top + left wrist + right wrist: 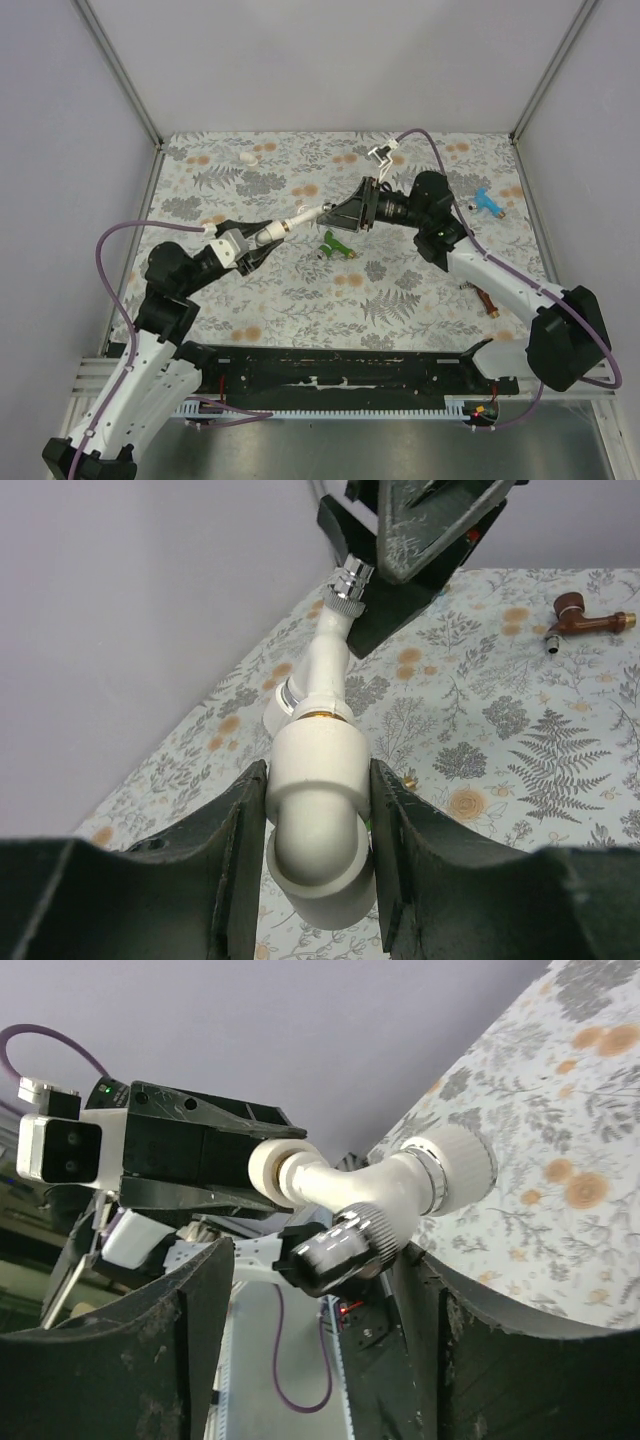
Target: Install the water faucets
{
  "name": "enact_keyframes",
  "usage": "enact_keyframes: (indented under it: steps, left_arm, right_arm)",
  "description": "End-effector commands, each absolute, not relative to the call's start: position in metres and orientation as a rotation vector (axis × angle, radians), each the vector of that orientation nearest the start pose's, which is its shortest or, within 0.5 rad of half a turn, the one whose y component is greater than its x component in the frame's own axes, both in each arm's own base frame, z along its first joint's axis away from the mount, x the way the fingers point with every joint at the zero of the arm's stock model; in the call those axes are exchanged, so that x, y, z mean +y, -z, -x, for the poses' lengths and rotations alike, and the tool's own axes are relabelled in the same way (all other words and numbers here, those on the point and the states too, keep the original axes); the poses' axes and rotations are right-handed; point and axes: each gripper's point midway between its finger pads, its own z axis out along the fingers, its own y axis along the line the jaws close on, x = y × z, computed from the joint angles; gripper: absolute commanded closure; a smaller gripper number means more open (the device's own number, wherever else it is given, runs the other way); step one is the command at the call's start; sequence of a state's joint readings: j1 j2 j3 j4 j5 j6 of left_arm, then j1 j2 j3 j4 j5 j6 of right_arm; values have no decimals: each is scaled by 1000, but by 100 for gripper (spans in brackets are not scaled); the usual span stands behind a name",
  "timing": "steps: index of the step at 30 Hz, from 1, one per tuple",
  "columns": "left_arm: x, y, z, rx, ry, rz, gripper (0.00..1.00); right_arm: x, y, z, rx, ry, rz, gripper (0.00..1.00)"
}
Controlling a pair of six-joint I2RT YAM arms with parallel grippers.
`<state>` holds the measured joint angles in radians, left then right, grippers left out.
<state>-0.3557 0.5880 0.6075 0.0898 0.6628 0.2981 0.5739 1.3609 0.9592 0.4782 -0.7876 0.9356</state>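
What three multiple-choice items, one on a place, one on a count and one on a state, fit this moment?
1. Where is the green tap?
A. On the table, close by the right gripper
B. Held up in the air
C. At the far left corner

2. How many coloured taps lie loose on the table?
A. One
B. Three
C. Five

3. What is the left gripper doing?
A. Open, holding nothing
B. Shut on the white fitting
C. Resting flat on the table

Key:
1 A: the top view shows it lying on the table just on the near side of the right gripper.
2 B: besides the green one, there is a blue tap and a brown tap.
3 B: its fingers press against both sides of the fitting.
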Motion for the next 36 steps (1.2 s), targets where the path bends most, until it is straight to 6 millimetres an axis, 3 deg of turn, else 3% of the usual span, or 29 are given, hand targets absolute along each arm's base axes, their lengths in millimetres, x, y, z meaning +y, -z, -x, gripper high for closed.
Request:
enact_keyframes:
  steps: [1,4,7,11,15,19,25,31,36]
  left_arm:
    - [-177,-332,-230,1148,502,-824,98]
    - [-178,-334,-233,1167,532,-788,98]
    - [-180,-336,-234,1190,583,-749,98]
    - [-190,-336,-230,1204,683,-750,98]
    - [-209,-346,-211,1159,888,-773,98]
    - [-223,-354,-197,1122,1056,-810,98]
    - [-231,-368,-184,1084,1218,-811,98]
    - [-235,-374,-179,1059,1242,-848,98]
    - [-237,-368,-184,1046,1176,-885,98]
  right_arm:
    - [309,-327,-260,1688,-1556,439,25]
    - [290,-318,-267,1673,-1419,473,21]
    - [276,-306,-265,1621,-1236,617,21]
    - [265,-300,-260,1427,-1028,823,19]
    - [267,-306,-245,1204,-939,1029,18]
    - [274,-320,-227,1059,-970,1157,19]
    - [281,-331,-215,989,-1054,1239,21]
    - [288,-347,-212,957,-1155,1225,27]
    - [297,-359,-205,951,-1304,1194,42]
